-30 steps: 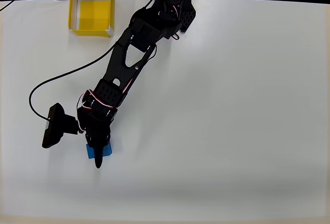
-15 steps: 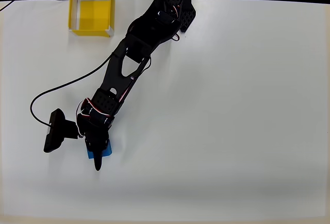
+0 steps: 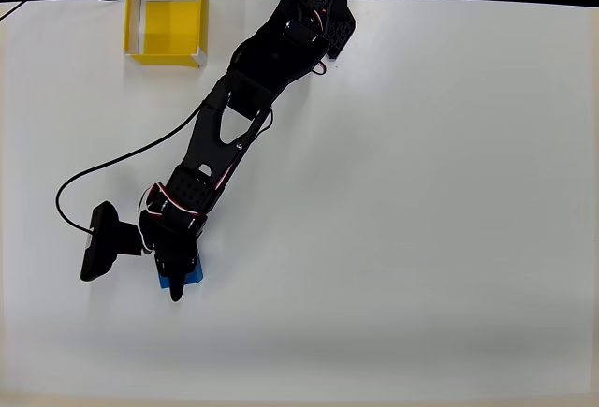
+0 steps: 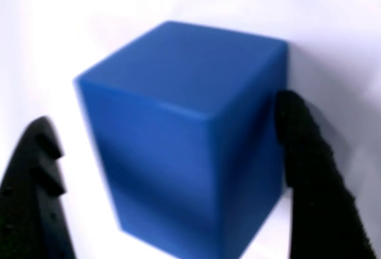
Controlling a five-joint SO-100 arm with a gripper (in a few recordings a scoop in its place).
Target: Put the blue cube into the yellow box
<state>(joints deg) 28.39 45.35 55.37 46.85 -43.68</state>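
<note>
The blue cube rests on the white table at the lower left of the overhead view, mostly hidden under my gripper. In the wrist view the blue cube stands between the two black fingers of my gripper. The right finger touches the cube's side. A thin strip of table shows between the left finger and the cube, so the gripper is open around it. The yellow box sits open-topped at the table's far left corner, a long way from the cube.
The black arm stretches from its base at the table's far edge down to the cube. A black cable loops across the table on the left to the wrist camera. White table lies all around.
The gripper has settled slightly lower over the cube. The cube has stayed in place.
</note>
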